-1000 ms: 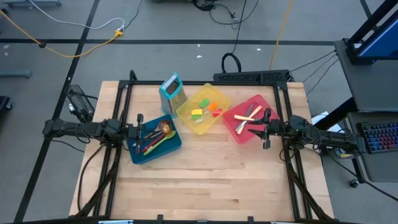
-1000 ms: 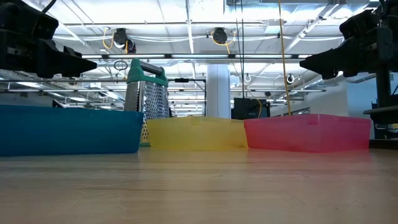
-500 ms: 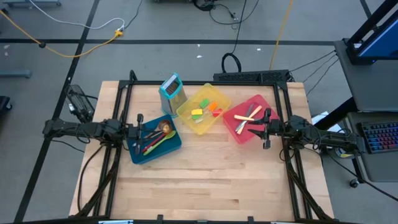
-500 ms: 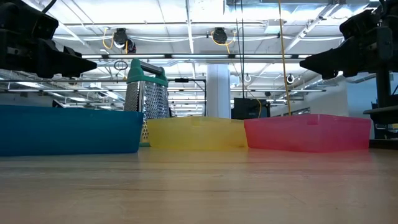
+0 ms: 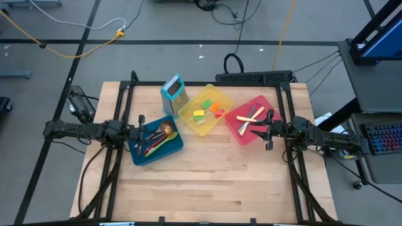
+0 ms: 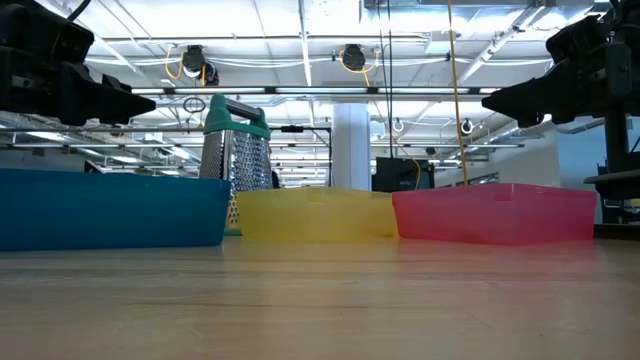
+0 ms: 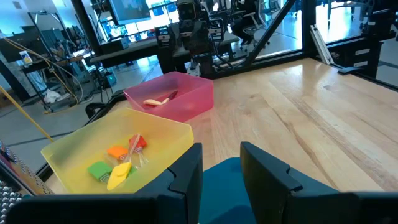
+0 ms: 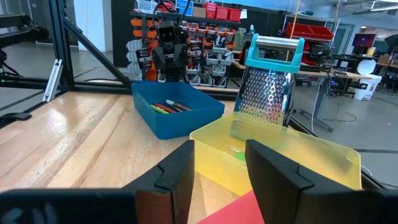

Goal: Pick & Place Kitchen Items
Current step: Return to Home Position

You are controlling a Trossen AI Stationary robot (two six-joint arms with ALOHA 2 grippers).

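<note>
Several red, green, wooden and metal spoons (image 5: pixel 156 138) lie in the blue bin (image 5: pixel 171 150). Mini spatulas with green, yellow, orange and red heads (image 5: pixel 206 112) lie in the yellow bin (image 5: pixel 188 116). Cream-handled knives (image 5: pixel 251 117) lie in the red bin (image 5: pixel 237 133). My left gripper (image 5: pixel 139 129) hovers over the blue bin's left end, open and empty; the left wrist view (image 7: pixel 221 169) shows the gap. My right gripper (image 5: pixel 270 129) hovers over the red bin's right end, open and empty, as the right wrist view (image 8: pixel 219 165) shows.
The upright teal-framed box grater (image 5: pixel 174 90) stands behind the blue and yellow bins, also in the low view (image 6: pixel 237 150). The three bins sit in a row across the table's far half. The bare wooden table (image 5: pixel 213 182) stretches in front of them.
</note>
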